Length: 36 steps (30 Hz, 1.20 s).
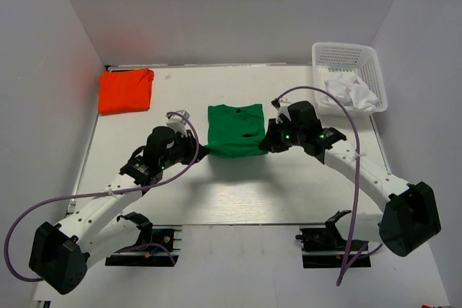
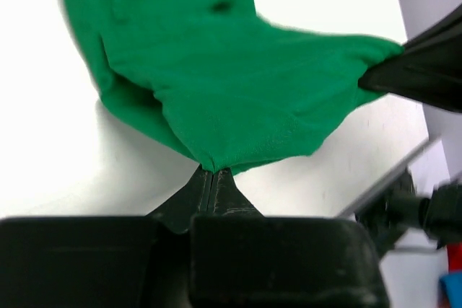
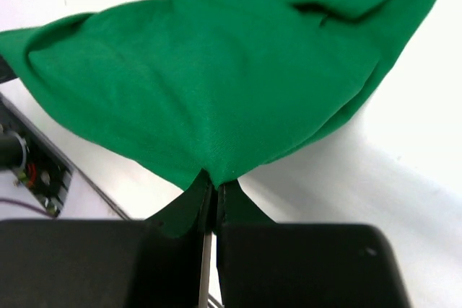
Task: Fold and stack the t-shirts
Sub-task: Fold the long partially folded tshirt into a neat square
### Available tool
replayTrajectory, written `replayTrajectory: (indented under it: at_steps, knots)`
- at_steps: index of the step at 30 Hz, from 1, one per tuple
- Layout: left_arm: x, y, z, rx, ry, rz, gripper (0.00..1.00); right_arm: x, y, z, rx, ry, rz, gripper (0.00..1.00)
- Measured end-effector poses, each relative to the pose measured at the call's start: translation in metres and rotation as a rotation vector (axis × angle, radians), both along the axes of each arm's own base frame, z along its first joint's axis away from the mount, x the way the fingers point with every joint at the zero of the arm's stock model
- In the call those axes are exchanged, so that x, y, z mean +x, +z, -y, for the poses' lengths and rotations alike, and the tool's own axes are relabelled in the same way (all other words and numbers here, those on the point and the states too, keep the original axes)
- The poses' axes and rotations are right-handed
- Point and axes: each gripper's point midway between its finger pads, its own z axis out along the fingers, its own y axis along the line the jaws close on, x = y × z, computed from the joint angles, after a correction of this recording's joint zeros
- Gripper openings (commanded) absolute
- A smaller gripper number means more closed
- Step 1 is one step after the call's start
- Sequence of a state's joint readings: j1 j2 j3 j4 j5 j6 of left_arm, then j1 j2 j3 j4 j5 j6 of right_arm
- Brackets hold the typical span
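Note:
The green t-shirt (image 1: 234,129) lies partly folded in the middle of the table. My left gripper (image 1: 203,151) is shut on its near left corner, and my right gripper (image 1: 266,143) is shut on its near right corner. The near edge is lifted off the table between them. In the left wrist view my gripper (image 2: 211,172) pinches the green cloth (image 2: 216,77), and the right gripper's black tip shows at the right. In the right wrist view my gripper (image 3: 215,180) pinches the green cloth (image 3: 216,70). The orange-red t-shirt (image 1: 125,90) lies folded at the far left.
A white mesh basket (image 1: 349,55) with white cloth in it (image 1: 351,92) stands at the back right. White walls enclose the table (image 1: 231,192) on three sides. Purple cables loop off both arms.

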<state>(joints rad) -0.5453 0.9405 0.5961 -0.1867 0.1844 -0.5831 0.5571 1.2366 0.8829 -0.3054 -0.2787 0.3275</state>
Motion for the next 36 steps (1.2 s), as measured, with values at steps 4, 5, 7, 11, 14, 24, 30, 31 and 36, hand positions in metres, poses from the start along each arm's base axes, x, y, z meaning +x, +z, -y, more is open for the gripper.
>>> replayTrajectory:
  at_steps: [4,5,7,11,14,24,30,31,36]
  knots:
    - [0.027,0.023,-0.005,0.000,0.100,0.063,0.00,0.023,0.014,-0.001,0.016,-0.044,0.018,0.00]
    - [0.035,0.028,-0.005,0.001,0.119,0.076,0.00,0.028,0.017,0.000,0.019,-0.053,0.022,0.00]
    - [0.049,0.036,-0.004,0.010,0.155,0.090,0.00,0.038,0.021,0.000,0.023,-0.066,0.026,0.00]
    - [0.077,0.036,-0.005,0.055,0.232,0.092,0.00,0.058,0.023,-0.001,0.037,-0.090,0.003,0.00]
    - [0.095,0.028,-0.008,0.102,0.287,0.076,0.00,0.072,0.021,-0.001,0.045,-0.104,-0.019,0.00]
    - [0.151,0.020,-0.005,0.175,0.389,0.057,0.00,0.115,0.014,0.000,0.067,-0.118,-0.074,0.00]
    - [0.180,-0.004,-0.006,0.215,0.417,0.013,0.00,0.138,-0.001,-0.002,0.086,-0.111,-0.121,0.00]
    - [0.184,-0.007,-0.006,0.219,0.422,0.007,0.00,0.142,-0.003,-0.003,0.091,-0.108,-0.128,0.00]
    - [0.212,-0.020,-0.011,0.231,0.455,-0.011,0.00,0.172,-0.015,-0.008,0.128,-0.092,-0.159,0.00]
